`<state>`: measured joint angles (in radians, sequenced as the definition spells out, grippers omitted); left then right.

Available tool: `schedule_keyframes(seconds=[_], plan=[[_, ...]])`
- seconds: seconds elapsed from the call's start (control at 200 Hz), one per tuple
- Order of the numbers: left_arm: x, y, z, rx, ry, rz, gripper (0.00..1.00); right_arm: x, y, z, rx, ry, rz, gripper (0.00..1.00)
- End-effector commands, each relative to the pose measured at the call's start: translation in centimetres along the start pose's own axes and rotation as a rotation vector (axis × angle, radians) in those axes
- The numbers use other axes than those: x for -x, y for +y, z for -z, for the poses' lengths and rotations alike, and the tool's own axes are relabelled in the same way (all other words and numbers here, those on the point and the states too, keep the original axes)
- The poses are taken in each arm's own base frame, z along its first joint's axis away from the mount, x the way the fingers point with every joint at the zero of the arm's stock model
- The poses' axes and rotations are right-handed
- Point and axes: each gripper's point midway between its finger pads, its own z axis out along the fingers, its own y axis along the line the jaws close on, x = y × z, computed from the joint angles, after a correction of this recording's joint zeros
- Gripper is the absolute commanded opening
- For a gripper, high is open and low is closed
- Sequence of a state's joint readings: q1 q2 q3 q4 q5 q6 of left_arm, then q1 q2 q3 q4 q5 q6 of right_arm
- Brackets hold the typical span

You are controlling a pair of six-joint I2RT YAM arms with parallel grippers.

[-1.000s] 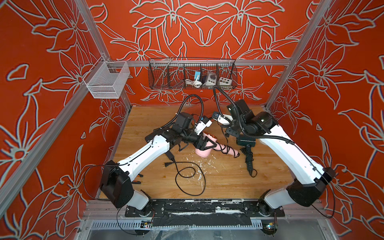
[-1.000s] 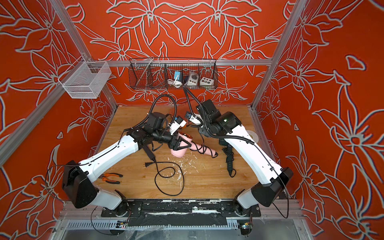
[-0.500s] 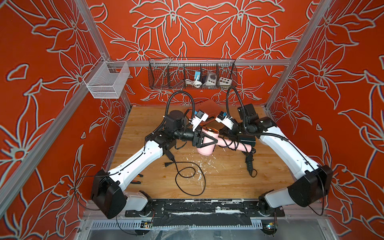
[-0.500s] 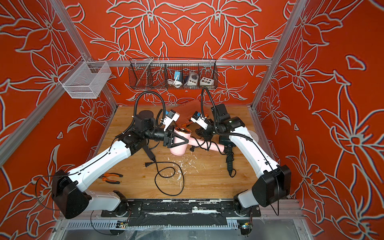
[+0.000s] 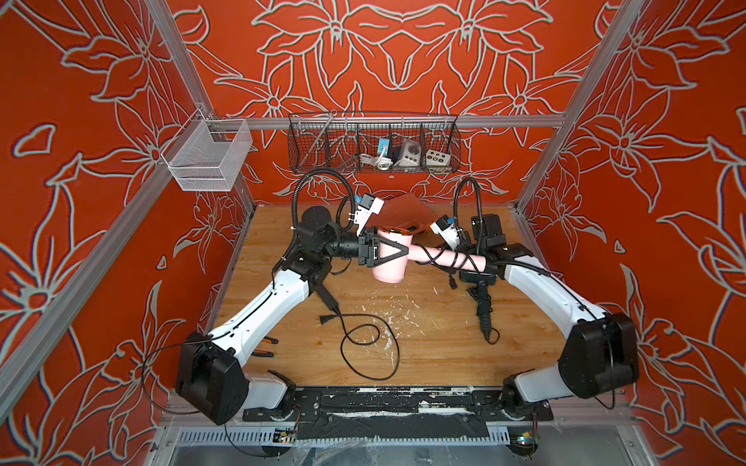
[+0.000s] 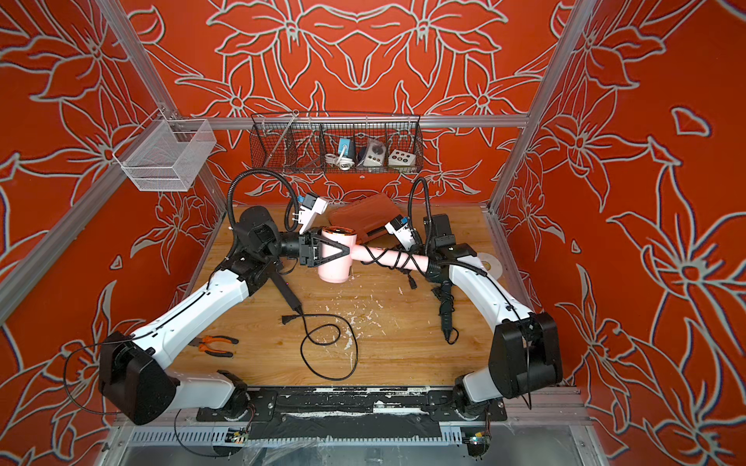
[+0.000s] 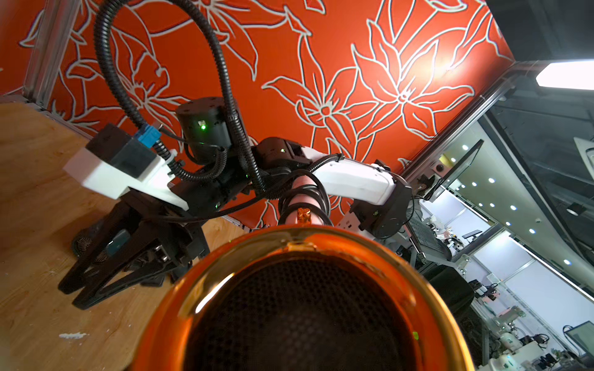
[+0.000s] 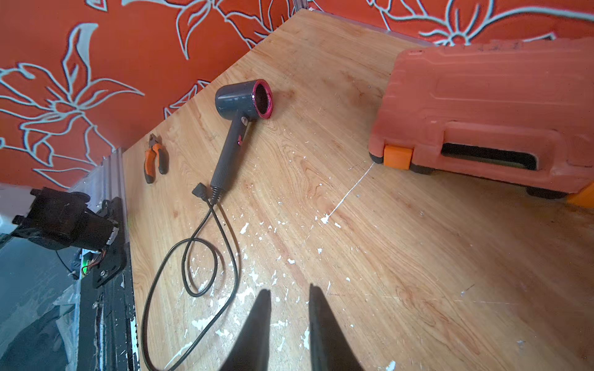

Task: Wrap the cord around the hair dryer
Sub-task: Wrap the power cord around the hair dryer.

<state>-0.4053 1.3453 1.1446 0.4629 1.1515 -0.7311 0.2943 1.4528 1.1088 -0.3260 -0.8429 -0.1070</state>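
Left gripper (image 5: 397,253): black triangular fingers clamped across the barrel of the pink plastic hair dryer (image 5: 388,275), one finger visible over the top face, the other hidden beneath. The barrel is a short, smooth cylinder, and its copper-coloured rim (image 7: 305,241) and black mesh face the left wrist camera. It appears held clear of the wooden tabletop (image 5: 436,355), though contact underneath cannot be ruled out. From that grip the slim round handle (image 5: 438,255) runs outward toward the right arm — long axis across the table, butt end on the right arm's side. The thin black cord (image 5: 457,259) lies round the handle in several uneven, crossing turns, with a slack loop near the barrel and what looks like the plug (image 5: 451,281) hanging just below. Right gripper (image 8: 287,300): fingers a little apart, nothing between them, pointed down at bare board beside the handle and not touching it. Judgement: the wrap is largely done. The right gripper is the nearer one to the loose end, and any tucking must work along the handle axis — smooth plastic, so turns may slide. Elsewhere on the board are a grey hair dryer (image 8: 239,99) with its own cord loose, orange-handled pliers (image 8: 154,157) and an orange moulded case (image 8: 482,96).
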Motion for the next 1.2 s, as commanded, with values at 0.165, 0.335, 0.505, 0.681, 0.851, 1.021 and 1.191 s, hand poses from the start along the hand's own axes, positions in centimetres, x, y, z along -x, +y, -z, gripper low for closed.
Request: schedule_keyframes(seconds=[0.165, 0.335, 0.505, 0.681, 0.851, 1.021, 1.191], plan=[[7.0, -3.0, 2.7, 0.069, -0.233, -0.214, 0.00, 0.4, 1.0, 0.1, 0.043, -0.068, -0.017, 0.26], [7.6, -2.4, 3.5, 0.106, -0.259, -0.205, 0.00, -0.2, 1.5, 0.5, 0.046, -0.083, -0.022, 0.27], [8.0, -2.1, 4.1, 0.128, -0.278, -0.204, 0.00, -0.7, 2.1, 1.0, 0.040, -0.089, -0.020, 0.31], [8.5, -1.9, 4.6, 0.145, -0.303, -0.202, 0.00, -1.4, 2.1, 1.2, 0.027, -0.088, -0.038, 0.40], [8.6, -1.8, 4.9, 0.155, -0.302, -0.203, 0.00, -1.8, 1.7, 1.5, -0.013, -0.084, -0.050, 0.50], [8.6, -1.7, 5.3, 0.179, -0.306, -0.207, 0.00, -2.1, 1.1, 2.2, -0.085, -0.094, -0.061, 0.60], [8.9, -2.1, 5.4, 0.166, -0.321, -0.207, 0.00, -1.1, 0.7, 2.5, -0.101, -0.147, -0.059, 0.57]])
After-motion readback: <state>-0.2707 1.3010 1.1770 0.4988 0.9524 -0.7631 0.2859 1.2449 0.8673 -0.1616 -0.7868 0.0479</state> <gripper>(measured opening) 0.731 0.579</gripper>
